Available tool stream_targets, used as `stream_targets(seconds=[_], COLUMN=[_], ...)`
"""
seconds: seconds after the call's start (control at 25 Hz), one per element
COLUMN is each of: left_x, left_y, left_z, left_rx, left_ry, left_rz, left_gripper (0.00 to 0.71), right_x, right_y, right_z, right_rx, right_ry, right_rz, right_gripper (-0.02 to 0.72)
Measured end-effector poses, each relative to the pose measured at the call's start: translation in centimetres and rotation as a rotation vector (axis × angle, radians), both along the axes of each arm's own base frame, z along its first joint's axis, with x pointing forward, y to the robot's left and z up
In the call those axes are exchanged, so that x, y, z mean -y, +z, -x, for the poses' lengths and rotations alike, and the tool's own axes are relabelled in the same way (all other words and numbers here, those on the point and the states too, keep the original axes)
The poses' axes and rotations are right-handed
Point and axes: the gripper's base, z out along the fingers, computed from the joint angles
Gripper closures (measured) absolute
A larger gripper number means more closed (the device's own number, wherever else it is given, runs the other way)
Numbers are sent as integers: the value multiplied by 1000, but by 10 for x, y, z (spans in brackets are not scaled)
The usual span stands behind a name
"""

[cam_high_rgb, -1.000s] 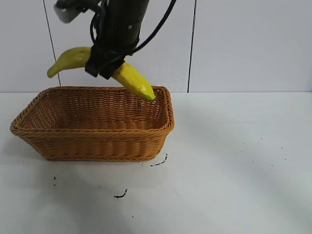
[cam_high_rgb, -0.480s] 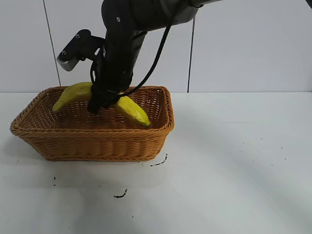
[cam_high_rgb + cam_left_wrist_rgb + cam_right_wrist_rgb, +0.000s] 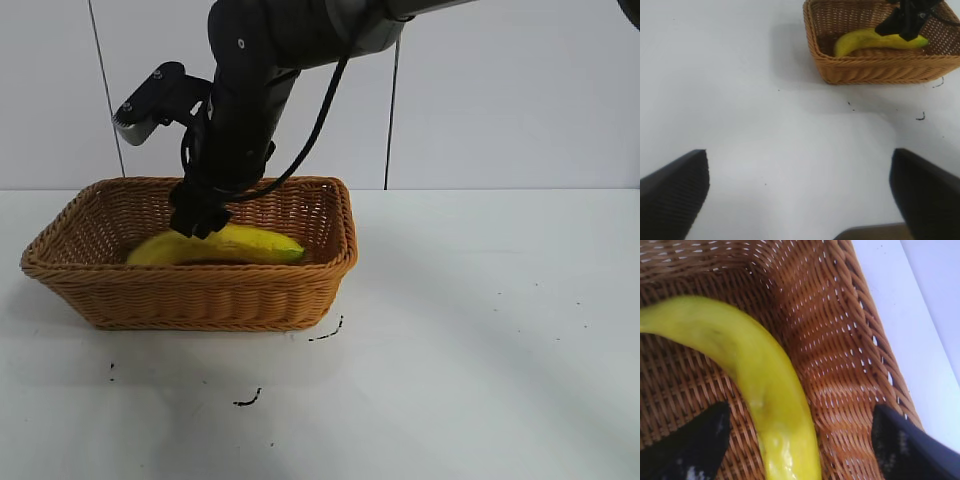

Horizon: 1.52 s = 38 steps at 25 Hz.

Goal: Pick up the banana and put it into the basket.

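The yellow banana (image 3: 222, 247) lies on the floor of the tan-orange wicker basket (image 3: 200, 295) at the left of the table. It also shows in the right wrist view (image 3: 765, 395) and the left wrist view (image 3: 875, 41). My right gripper (image 3: 200, 218) hangs just above the banana inside the basket, open, with its dark fingers (image 3: 692, 442) apart on either side and not touching it. My left gripper (image 3: 800, 197) is open and empty over bare table, away from the basket (image 3: 880, 70).
The white table (image 3: 480, 330) has small dark marks (image 3: 325, 333) in front of the basket. A white panelled wall stands behind. The right arm's black body (image 3: 250, 90) reaches down from above the basket.
The right gripper lowered the banana into the basket and opened. The banana now lies flat on the basket floor, free of the fingers.
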Motion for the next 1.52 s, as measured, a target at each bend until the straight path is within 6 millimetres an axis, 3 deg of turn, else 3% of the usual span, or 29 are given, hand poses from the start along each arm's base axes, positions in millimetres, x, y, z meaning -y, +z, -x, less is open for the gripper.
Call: stream_targets(seconds=[0.24,0.48,0.68,0.96,1.2,1.32,1.52], left_x=[0,0,0,0,0,0,0], left_y=[0,0,0,0,0,0,0], left_z=[0,0,0,0,0,0,0], left_rx=[0,0,0,0,0,0,0], left_ry=[0,0,0,0,0,0,0], left_rz=[0,0,0,0,0,0,0], left_gripper=[15,15,15,15,15,15,15], right_x=[20,55,102,204,283,306,316], right_y=[53,78,78,75,74,74,74], right_z=[1,-17,-41,-73,-85,-86,-86], right_rx=[-127,-291,-311,-300,-309,-312,-311], right_ry=[-148,-305,-464,-700,-867,-911,-932], right_rz=[-70,-222,-233,-160,-156,-159,-164], right_gripper=[98,98,98,98,98,98,98])
